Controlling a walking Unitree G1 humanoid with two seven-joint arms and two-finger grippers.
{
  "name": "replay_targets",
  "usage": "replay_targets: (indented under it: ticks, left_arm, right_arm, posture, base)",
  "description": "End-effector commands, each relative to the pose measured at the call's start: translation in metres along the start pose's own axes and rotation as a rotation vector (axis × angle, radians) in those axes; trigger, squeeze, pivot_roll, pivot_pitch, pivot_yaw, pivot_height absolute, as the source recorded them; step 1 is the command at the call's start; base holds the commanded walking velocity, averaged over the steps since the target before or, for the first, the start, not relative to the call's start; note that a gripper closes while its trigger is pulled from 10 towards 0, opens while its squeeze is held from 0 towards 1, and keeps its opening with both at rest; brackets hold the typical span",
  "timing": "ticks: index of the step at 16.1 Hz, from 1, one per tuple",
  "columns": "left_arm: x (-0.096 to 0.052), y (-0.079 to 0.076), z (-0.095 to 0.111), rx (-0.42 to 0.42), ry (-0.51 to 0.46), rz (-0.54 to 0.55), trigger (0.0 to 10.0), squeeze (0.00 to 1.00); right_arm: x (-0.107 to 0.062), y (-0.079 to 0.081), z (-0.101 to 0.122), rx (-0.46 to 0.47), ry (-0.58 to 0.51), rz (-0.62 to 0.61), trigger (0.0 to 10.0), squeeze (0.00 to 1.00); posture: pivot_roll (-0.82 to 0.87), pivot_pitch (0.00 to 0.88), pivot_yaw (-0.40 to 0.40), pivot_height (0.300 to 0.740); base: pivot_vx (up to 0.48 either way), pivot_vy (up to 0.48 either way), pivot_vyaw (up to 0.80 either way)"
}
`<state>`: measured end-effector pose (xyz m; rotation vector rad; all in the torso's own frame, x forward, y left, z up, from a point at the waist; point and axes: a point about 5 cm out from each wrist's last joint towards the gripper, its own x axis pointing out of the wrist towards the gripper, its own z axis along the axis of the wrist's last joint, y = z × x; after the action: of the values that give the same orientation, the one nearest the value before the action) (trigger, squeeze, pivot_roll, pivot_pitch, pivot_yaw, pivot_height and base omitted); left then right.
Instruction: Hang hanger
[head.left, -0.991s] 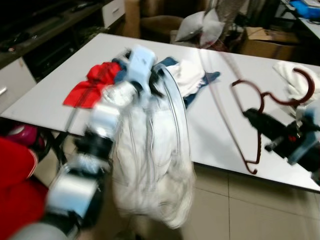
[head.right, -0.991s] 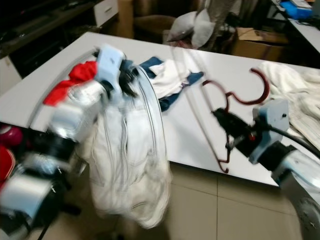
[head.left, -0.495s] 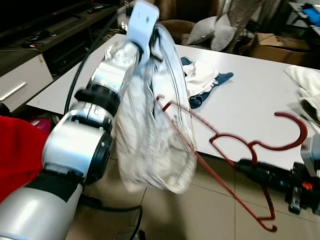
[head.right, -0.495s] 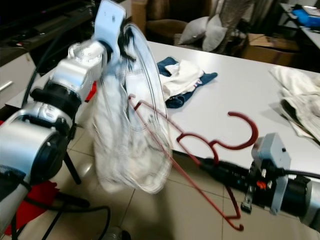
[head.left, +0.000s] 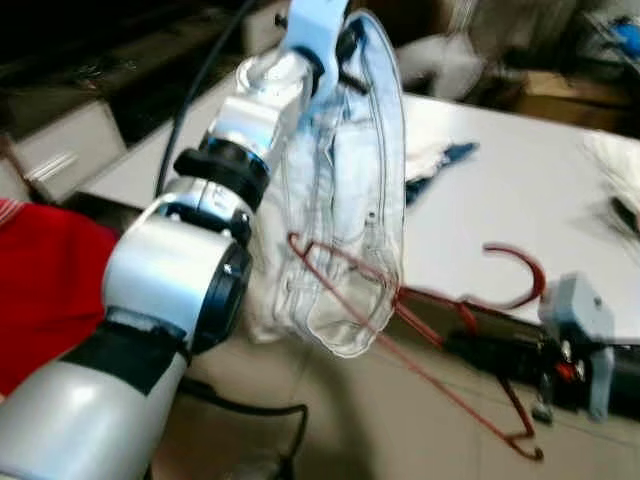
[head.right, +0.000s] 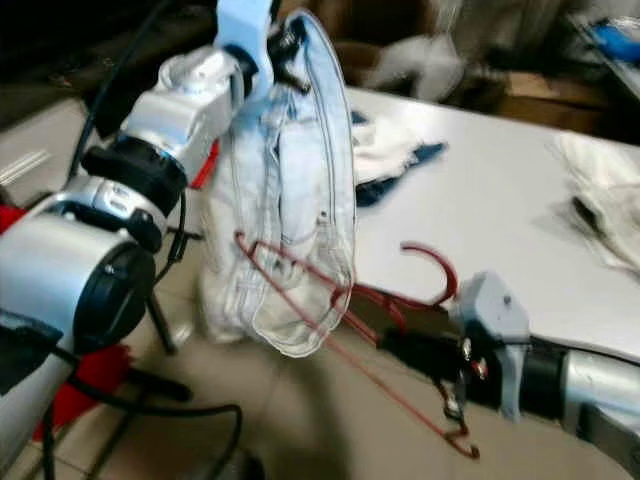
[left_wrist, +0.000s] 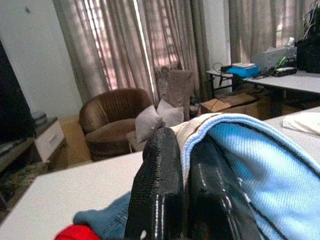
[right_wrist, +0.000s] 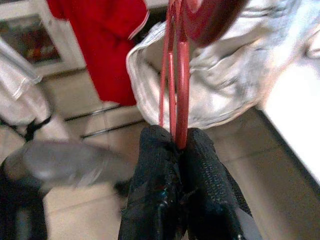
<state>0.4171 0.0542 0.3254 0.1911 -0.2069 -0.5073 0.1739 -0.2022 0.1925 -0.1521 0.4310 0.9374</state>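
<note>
While my left gripper (left_wrist: 182, 165) is raised at about eleven o'clock, I see its fingers pinched tight on the collar of a pale garment (head.left: 345, 210), which hangs limp over the floor beside the white table (head.left: 500, 190). My right gripper (right_wrist: 172, 150) sits at four o'clock, fingers pressed together on the thin red hanger (head.right: 330, 300) (its wire runs between them). The hanger's long axis slants toward ten o'clock, one end in front of the garment, hook curving up over the table edge.

No text, label or number can be read anywhere
</note>
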Motion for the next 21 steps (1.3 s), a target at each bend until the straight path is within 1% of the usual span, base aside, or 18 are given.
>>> replay_targets:
  ticks: [1, 3, 5, 7, 8, 9, 11, 12, 13, 14, 15, 16, 17, 18, 20, 21]
  left_arm:
    - [0.004, -0.012, 0.04, -0.008, -0.143, -0.073, 10.0, 0.0]
    - [0.004, -0.023, 0.043, -0.033, -0.17, -0.132, 10.0, 0.0]
    - [0.003, -0.024, 0.042, -0.057, -0.179, -0.143, 10.0, 0.0]
    - [-0.005, -0.019, 0.027, -0.078, -0.184, -0.136, 10.0, 0.0]
    - [-0.009, -0.018, 0.024, -0.126, -0.192, -0.138, 10.0, 0.0]
    - [-0.014, -0.018, 0.025, -0.15, -0.205, -0.152, 10.0, 0.0]
    - [-0.025, -0.017, 0.025, -0.185, -0.231, -0.175, 10.0, 0.0]
    - [-0.038, -0.017, 0.024, -0.247, -0.249, -0.226, 10.0, 0.0]
    - [-0.045, -0.017, 0.023, -0.261, -0.258, -0.245, 10.0, 0.0]
    - [-0.052, -0.016, 0.023, -0.282, -0.267, -0.244, 10.0, 0.0]
    - [-0.062, -0.013, 0.024, -0.323, -0.288, -0.23, 10.0, 0.0]
    - [-0.069, -0.011, 0.025, -0.334, -0.312, -0.22, 10.0, 0.0]
    - [-0.076, -0.013, 0.02, -0.317, -0.305, -0.206, 10.0, 0.0]
    - [-0.084, -0.015, 0.012, -0.305, -0.272, -0.193, 10.0, 0.0]
    - [-0.1, -0.025, -0.007, -0.259, -0.205, -0.2, 10.0, 0.0]
    - [-0.11, -0.033, -0.018, -0.242, -0.167, -0.204, 10.0, 0.0]
  right_arm:
    - [0.012, -0.005, 0.003, -0.012, -0.023, -0.034, 10.0, 0.0]
    - [0.029, -0.011, 0.008, -0.021, -0.054, -0.065, 10.0, 0.0]
    - [0.033, -0.01, 0.009, -0.022, -0.063, -0.063, 10.0, 0.0]
    - [0.041, -0.009, 0.01, -0.014, -0.098, -0.076, 10.0, 0.0]
    - [0.045, -0.01, 0.009, -0.012, -0.101, -0.103, 10.0, 0.0]
    - [0.047, -0.012, 0.008, -0.013, -0.099, -0.13, 10.0, 0.0]
    - [0.052, -0.024, 0.007, 0.007, -0.097, -0.252, 10.0, 0.0]
    - [0.053, -0.035, 0.006, 0.018, -0.097, -0.348, 10.0, 0.0]
    - [0.053, -0.039, 0.007, 0.017, -0.102, -0.385, 10.0, 0.0]
    - [0.052, -0.042, 0.007, 0.023, -0.109, -0.418, 10.0, 0.0]
    - [0.05, -0.046, 0.007, 0.01, -0.12, -0.473, 10.0, 0.0]
    - [0.05, -0.05, 0.008, 0.008, -0.136, -0.513, 10.0, 0.0]
    - [0.05, -0.052, 0.012, 0.027, -0.187, -0.562, 10.0, 0.0]
    - [0.051, -0.053, 0.016, 0.048, -0.244, -0.61, 10.0, 0.0]
    - [0.052, -0.051, 0.023, 0.073, -0.332, -0.664, 10.0, 0.0]
    - [0.051, -0.05, 0.025, 0.108, -0.388, -0.71, 10.0, 0.0]
  posture:
    - [-0.05, 0.0, -0.019, 0.74]
    - [-0.04, 0.0, -0.019, 0.74]
    - [-0.04, 0.0, -0.018, 0.74]
    - [-0.04, 0.0, -0.018, 0.74]
    - [-0.04, 0.0, -0.018, 0.74]
    - [-0.04, 0.0, -0.024, 0.74]
    - [-0.04, 0.0, -0.027, 0.74]
    - [-0.04, 0.0, -0.034, 0.74]
    - [-0.04, 0.0, -0.036, 0.74]
    - [-0.03, 0.004, -0.041, 0.74]
    - [-0.03, 0.008, -0.045, 0.74]
    - [-0.03, 0.008, -0.045, 0.74]
    - [-0.03, 0.014, -0.051, 0.74]
    - [-0.03, 0.019, -0.053, 0.74]
    - [-0.03, 0.023, -0.054, 0.74]
    - [-0.03, 0.028, -0.054, 0.74]
  base:
    - [0.0, 0.0, 0.0]
    - [0.0, 0.0, 0.0]
    - [0.0, 0.0, 0.0]
    - [0.0, 0.0, 0.0]
    - [0.0, 0.0, 0.0]
    - [0.0, 0.0, 0.0]
    - [0.0, 0.0, 0.0]
    - [0.0, 0.0, 0.0]
    - [0.0, 0.0, 0.0]
    - [0.0, 0.0, 0.0]
    - [0.0, 0.0, 0.0]
    - [0.0, 0.0, 0.0]
    - [0.0, 0.0, 0.0]
    - [0.0, 0.0, 0.0]
    - [0.0, 0.0, 0.0]
    - [0.0, 0.0, 0.0]
